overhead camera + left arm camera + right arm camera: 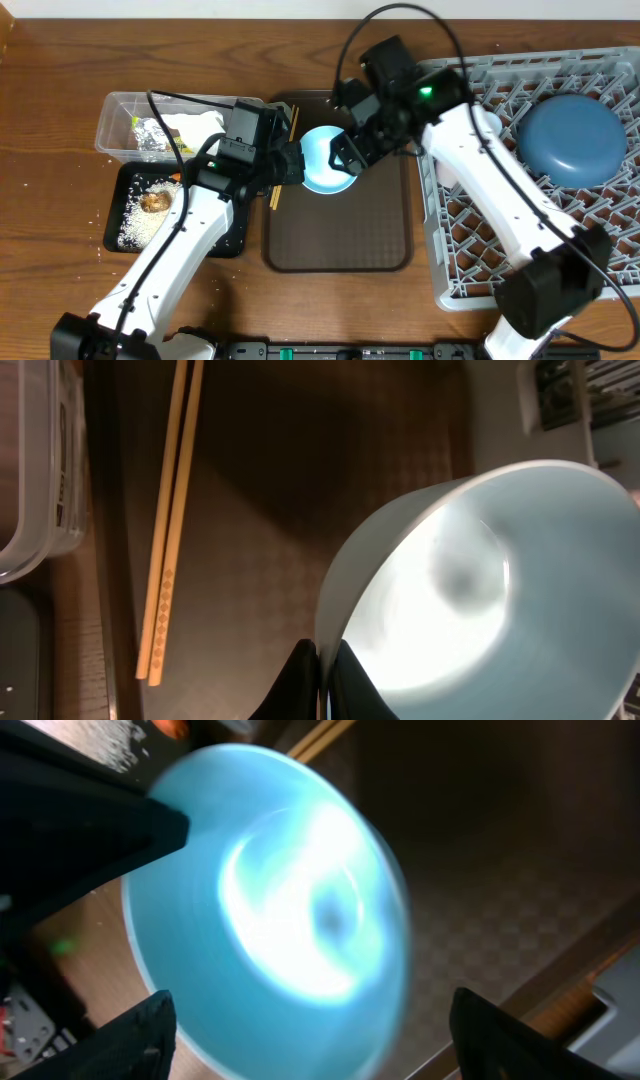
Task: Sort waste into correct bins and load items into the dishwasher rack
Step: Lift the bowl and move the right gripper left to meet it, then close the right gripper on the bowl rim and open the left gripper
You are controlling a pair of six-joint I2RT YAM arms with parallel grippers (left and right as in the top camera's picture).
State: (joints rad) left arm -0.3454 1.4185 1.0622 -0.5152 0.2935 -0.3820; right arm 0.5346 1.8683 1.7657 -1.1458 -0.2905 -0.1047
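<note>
The light blue bowl [325, 160] hangs tilted above the far end of the brown serving tray [340, 240], its hollow turned toward the right arm. The left gripper [292, 165] has it by the rim: in the left wrist view the two fingers [300, 685] are pinched narrow on the edge of the bowl [470, 600]. The right gripper [345, 155] sits at the opposite side of the bowl with its fingers [140, 1040] spread wide, one to each side of the bowl [270, 910] (the picture is too blurred to tell whether either finger touches it). The wooden chopsticks [273, 197] lie side by side along the left edge of the serving tray, under the left arm. Left of the tray stands the clear tub [115, 105] with the foil wrapper [150, 135] and white tissue [200, 125] inside, and just in front of it the black tray [235, 240] holds rice [135, 215] and a brown lump [155, 200]. The dark-blue bowl [570, 140] rests in the grey rack [600, 70] on the right.
</note>
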